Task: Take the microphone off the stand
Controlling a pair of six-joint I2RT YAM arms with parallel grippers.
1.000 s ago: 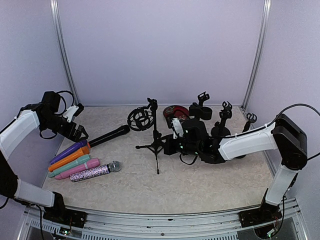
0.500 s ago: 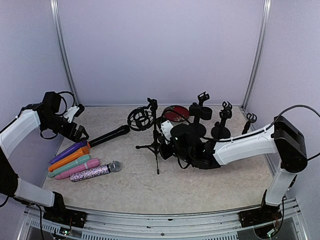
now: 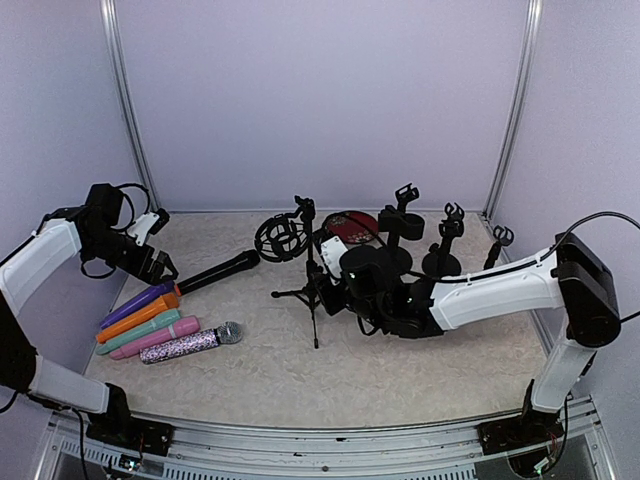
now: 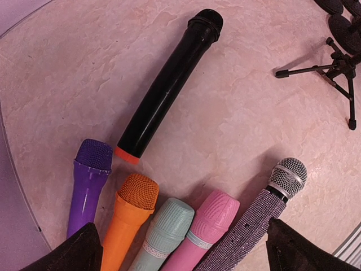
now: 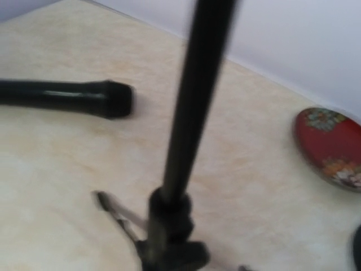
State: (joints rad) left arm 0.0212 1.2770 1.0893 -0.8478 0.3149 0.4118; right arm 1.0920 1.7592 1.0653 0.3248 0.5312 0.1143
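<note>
matt black microphone (image 4: 169, 84), rhinestone-crusted microphone (image 4: 251, 217)

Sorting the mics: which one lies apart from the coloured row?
The black microphone: it lies alone, slanted, beyond the row of five coloured microphones, which sit side by side.

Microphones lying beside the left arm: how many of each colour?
Black cylindrical microphone: 1
Purple plastic microphone: 1
Orange plastic microphone: 1
Mint-green plastic microphone: 1
Pink plastic microphone: 1
Glittery rhinestone microphone with silver grille: 1
Total: 6

I see open bench (image 3: 400, 370) before the tripod (image 3: 309, 250), but mics (image 3: 140, 318) crowd its left and stands (image 3: 447, 232) behind.
</note>
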